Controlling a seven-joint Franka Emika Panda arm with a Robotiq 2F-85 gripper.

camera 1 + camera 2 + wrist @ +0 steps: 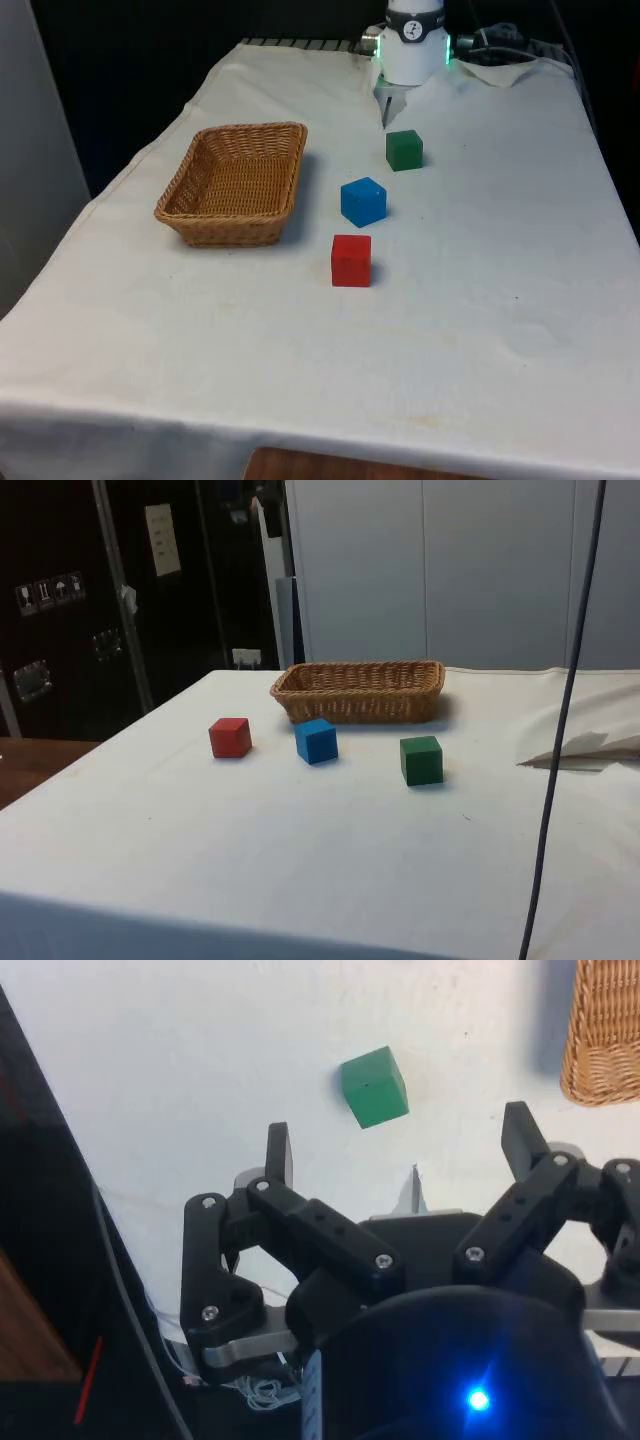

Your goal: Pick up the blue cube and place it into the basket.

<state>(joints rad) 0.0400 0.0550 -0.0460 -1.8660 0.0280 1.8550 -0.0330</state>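
The blue cube [363, 201] [316, 741] rests on the white cloth between a red cube and a green cube. The wicker basket [236, 183] [360, 690] stands empty toward the front view's left of the cubes; one of its corners [605, 1035] is in the wrist view. My gripper [400, 1145] hangs high above the cloth near the robot's base, open, with nothing between its fingers [279, 1152]. The green cube [375, 1086] lies on the cloth beyond the fingertips, and the blue cube is farther off still.
The red cube [351, 260] [230, 737] sits nearest the table's front edge and the green cube [404, 150] [421, 760] nearest the robot. A black cable [560, 730] hangs across the side view. Crumpled cloth [585, 750] lies near the robot's base.
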